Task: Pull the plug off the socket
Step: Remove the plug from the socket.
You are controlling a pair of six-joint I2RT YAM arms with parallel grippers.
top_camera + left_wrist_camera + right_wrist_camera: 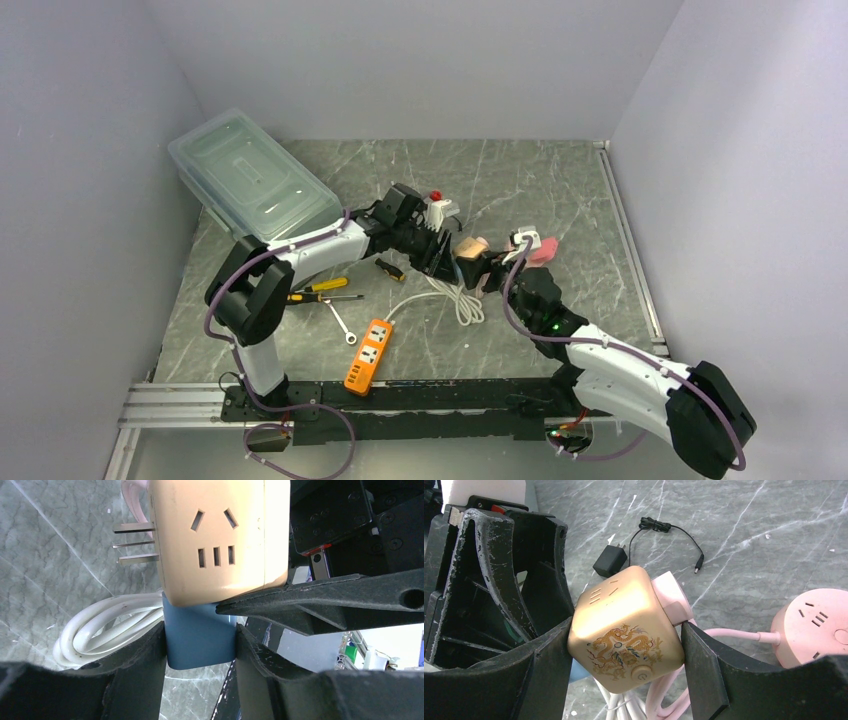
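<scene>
Now I am at the pulling step. My left tool (200,636) is squeezed narrow on the small blue plastic plug (200,625), one finger on each side. That plug sits tight against one face of the tan cube-shaped socket block (624,630) with the gold dragon picture, so I think it is not out yet. My right tool (625,645) stands wider and holds that cube by two sides, up in the air over the grey stone-look desk (774,530). A pale pink plug (669,592) sticks in another face of the cube. A round pink socket (814,625) lies on the desk nearby, and a coil of white cable (100,630) lies below. Next, I think I must hold the cube steady with the right tool. Then I pull the left tool straight away from it, not sideways, so the pins slide out and nothing slips.
</scene>
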